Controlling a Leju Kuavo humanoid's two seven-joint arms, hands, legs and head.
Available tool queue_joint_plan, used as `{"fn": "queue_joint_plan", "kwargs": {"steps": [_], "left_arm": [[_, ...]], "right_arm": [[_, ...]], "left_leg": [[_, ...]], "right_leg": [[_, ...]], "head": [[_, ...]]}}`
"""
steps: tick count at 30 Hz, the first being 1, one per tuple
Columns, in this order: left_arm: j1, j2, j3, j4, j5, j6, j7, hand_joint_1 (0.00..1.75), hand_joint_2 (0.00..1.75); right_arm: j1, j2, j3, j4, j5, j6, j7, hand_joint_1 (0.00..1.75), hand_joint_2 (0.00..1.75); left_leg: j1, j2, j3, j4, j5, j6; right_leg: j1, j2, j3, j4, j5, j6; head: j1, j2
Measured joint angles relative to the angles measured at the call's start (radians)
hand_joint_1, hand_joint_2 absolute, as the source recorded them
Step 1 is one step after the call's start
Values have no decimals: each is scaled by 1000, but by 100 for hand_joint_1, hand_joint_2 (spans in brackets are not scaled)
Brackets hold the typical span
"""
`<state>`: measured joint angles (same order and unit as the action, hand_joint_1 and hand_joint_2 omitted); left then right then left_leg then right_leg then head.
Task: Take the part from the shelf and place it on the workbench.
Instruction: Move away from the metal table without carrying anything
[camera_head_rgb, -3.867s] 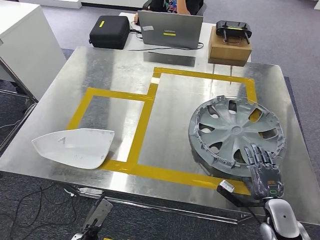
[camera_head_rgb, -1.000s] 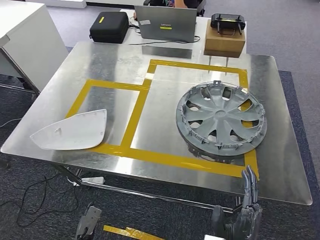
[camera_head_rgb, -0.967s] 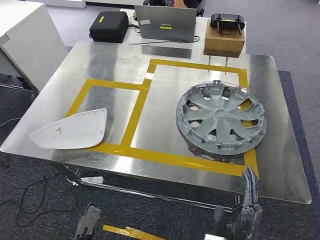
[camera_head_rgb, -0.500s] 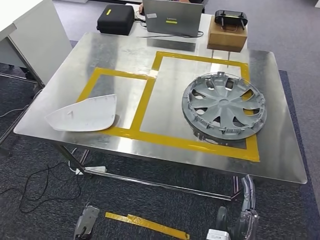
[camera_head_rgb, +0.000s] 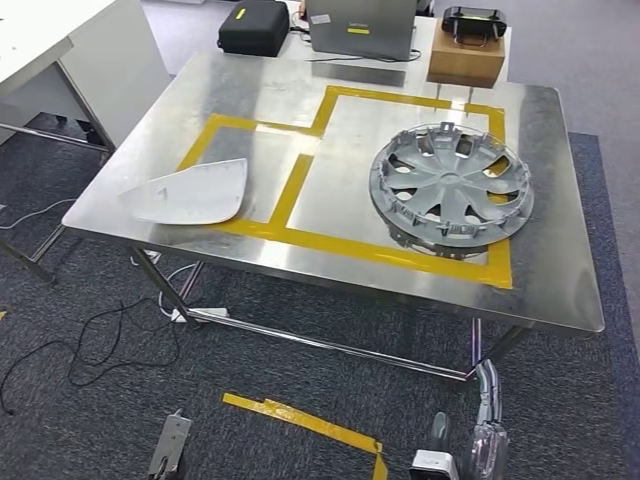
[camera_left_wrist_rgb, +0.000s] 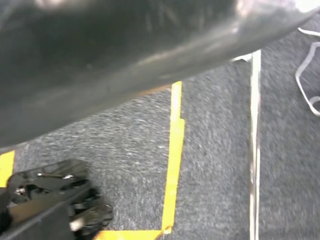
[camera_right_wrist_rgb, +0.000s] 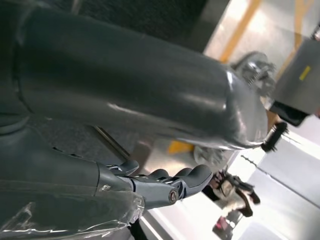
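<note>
1. since the earlier frames the whole head view has shifted: the camera has drawn back, so the tabletop (camera_head_rgb: 226, 100) now sits higher and farther off and more of the grey carpet in front of it shows.
2. right hand (camera_head_rgb: 487, 430), which rested on the rim of the wheel cover 3.9 s ago, now hangs low at the bottom edge of the head view, below the tabletop's near edge and well apart from the cover.
3. its fingers (camera_right_wrist_rgb: 181, 182) lie stretched out side by side with nothing between them; the thumb stands apart.
4. the wheel cover (camera_head_rgb: 450, 189), a grey spoked disc, lies flat on the right part of the tabletop, inside the larger yellow tape rectangle (camera_head_rgb: 332, 243), with its right and near rim over the tape line.
5. a white curved panel (camera_head_rgb: 189, 193) lies flat on the left part of the tabletop, its right end reaching into the smaller tape rectangle.
6. at the far end stand a black case (camera_head_rgb: 253, 27), a grey laptop (camera_head_rgb: 361, 27) and a cardboard box (camera_head_rgb: 465, 60) with a black controller on top.
7. left hand (camera_left_wrist_rgb: 53, 197) hangs over the carpet beside a yellow floor tape (camera_left_wrist_rgb: 173, 155); whether its fingers are wide or closed i cannot tell.
8. a loose cable (camera_head_rgb: 98, 340) lies on the carpet under the tabletop's left side.
</note>
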<state>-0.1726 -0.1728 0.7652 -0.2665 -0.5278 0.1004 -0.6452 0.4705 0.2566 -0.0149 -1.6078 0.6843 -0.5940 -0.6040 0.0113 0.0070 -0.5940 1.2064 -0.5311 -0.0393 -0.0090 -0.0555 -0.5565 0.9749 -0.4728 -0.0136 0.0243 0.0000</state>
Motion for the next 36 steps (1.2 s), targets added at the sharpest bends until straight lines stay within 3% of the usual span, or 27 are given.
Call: {"fn": "queue_joint_plan", "kwargs": {"steps": [2, 4, 6, 7, 9, 11, 12, 13, 14, 16, 18, 19, 21, 22, 24, 26, 27, 28, 29, 31, 33, 34, 36], "left_arm": [[-2, -1, 3, -4, 12, -2, 0, 0, 0], [-2, -1, 5, -8, 26, -3, 0, 0, 0], [5, 0, 8, -9, 40, -3, 0, 0, 0], [10, 0, 9, -10, 45, -3, 0, 0, 0], [16, -1, 11, -11, 54, -4, 0, 0, 0], [18, -1, 12, -12, 65, -7, 0, 0, 0], [21, -1, 12, -12, 71, -8, 0, 0, 0], [25, -1, 12, -13, 78, -9, 0, 0, 0], [29, -1, 12, -14, 85, -10, 0, 0, 0], [35, -2, 10, -17, 98, -11, 0, 0, 0], [37, -4, 6, -24, 110, -10, 0, 0, 0], [39, -5, 3, -27, 117, -9, 0, 0, 0], [48, -2, -4, -32, 130, -4, 0, 0, 0], [54, 1, -7, -33, 135, -2, 0, 0, 0], [61, 4, -10, -35, 143, 2, 0, 0, 0], [63, 4, -11, -37, 148, 3, 0, 0, 0], [65, 5, -11, -37, 152, 4, 0, 0, 0], [68, 6, -12, -38, 155, 5, 0, 0, 0], [73, 8, -14, -39, 159, 5, 0, 0, 0], [82, 10, -16, -45, 168, 5, 0, 0, 0], [85, 12, -18, -52, 174, 3, 0, 0, 0], [87, 13, -20, -55, 176, 3, 0, 0, 0], [92, 15, -23, -58, 178, 3, 0, 0, 0]], "right_arm": [[-13, 15, -38, 44, -18, 17, -10, 0, 0], [-34, 26, -79, 97, -42, 37, -15, 0, 0], [-64, 36, -126, 162, -63, 58, -22, 0, 0], [-80, 40, -152, 197, -70, 67, -28, 0, 0], [-106, 46, -204, 262, -85, 94, -41, 0, 0], [-135, 47, -264, 338, -95, 131, -55, 0, 0], [-153, 46, -302, 384, -92, 151, -64, 0, 0], [-174, 44, -346, 434, -83, 167, -72, 0, 0], [-195, 42, -390, 483, -72, 180, -79, 0, 0], [-235, 33, -477, 583, -54, 194, -86, 0, 0], [-276, 22, -546, 683, -38, 193, -89, 0, 0], [-299, 16, -579, 736, -29, 188, -90, 0, 0], [-345, 7, -644, 848, -13, 174, -91, 0, 0], [-365, 3, -672, 899, -6, 167, -90, 0, 0], [-393, -2, -717, 983, 4, 157, -88, 0, 0], [-411, -7, -751, 1046, 10, 157, -75, 0, 0], [-419, -10, -768, 1077, 13, 161, -62, 0, 0], [-428, -14, -782, 1106, 17, 168, -46, 0, 0], [-438, -17, -796, 1134, 21, 178, -30, 0, 0], [-454, -20, -815, 1178, 26, 201, -8, 0, 0], [-465, -21, -831, 1211, 27, 218, 2, 0, 0], [-469, -22, -838, 1223, 27, 223, 4, 0, 0], [-477, -24, -847, 1242, 27, 228, 6, 0, 0]], "left_leg": [[-3, 38, 106, -148, 10, 6], [-8, 56, 156, -239, -10, 21], [-10, 42, 146, -251, -3, 39], [-9, 34, 134, -251, 7, 48], [-8, 15, 104, -253, 35, 63], [-14, -7, 69, -251, 62, 70], [-18, -19, 51, -251, 75, 72], [-22, -30, 35, -250, 87, 73], [-27, -42, 20, -249, 97, 74], [-34, -68, -4, -248, 118, 73], [-38, -89, -19, -246, 138, 70], [-38, -98, -24, -245, 148, 67], [-37, -113, -31, -245, 161, 58], [-36, -106, -37, -237, 153, 53], [-32, -66, -63, -172, 92, 42], [-22, -28, -109, -39, 9, 25], [-15, -20, -125, 18, -13, 18], [-9, -14, -126, 44, -15, 11], [-3, -9, -108, 32, 0, 6], [3, 20, -31, -86, 50, 0], [-5, 60, 28, -187, 73, 10], [-10, 70, 36, -206, 69, 19], [-13, 56, 33, -212, 67, 37]], "right_leg": [[3, -18, -20, 16, 8, 8], [7, -38, -30, 24, 19, 19], [5, -51, -35, 25, 30, 32], [3, -40, -42, 33, 15, 39], [-1, 8, -69, 101, -68, 49], [-1, 45, -97, 225, -161, 50], [1, 51, -102, 274, -176, 47], [3, 53, -93, 294, -164, 42], [6, 56, -68, 281, -134, 34], [16, 86, 25, 164, -75, 11], [21, 124, 121, 18, -78, -6], [22, 131, 145, -26, -92, -9], [21, 114, 152, -54, -94, -7], [19, 102, 150, -56, -87, -12], [13, 74, 143, -59, -74, -21], [14, 42, 133, -55, -69, -22], [13, 25, 127, -51, -69, -21], [12, 10, 122, -46, -69, -19], [11, -5, 119, -40, -70, -17], [9, -27, 117, -27, -75, -8], [12, -48, 112, -19, -81, 4], [14, -59, 112, -17, -84, 11], [15, -74, 116, -16, -89, 24]], "head": [[0, 0], [0, 0], [0, 0], [0, 0], [1, 0], [2, 0], [2, 0], [2, 0], [2, 0], [1, 0], [1, 0], [1, 0], [2, 0], [2, 0], [-4, 0], [-11, 0], [-11, 0], [-11, 0], [-11, 0], [-12, 0], [-13, 0], [-13, 0], [-12, 0]]}}
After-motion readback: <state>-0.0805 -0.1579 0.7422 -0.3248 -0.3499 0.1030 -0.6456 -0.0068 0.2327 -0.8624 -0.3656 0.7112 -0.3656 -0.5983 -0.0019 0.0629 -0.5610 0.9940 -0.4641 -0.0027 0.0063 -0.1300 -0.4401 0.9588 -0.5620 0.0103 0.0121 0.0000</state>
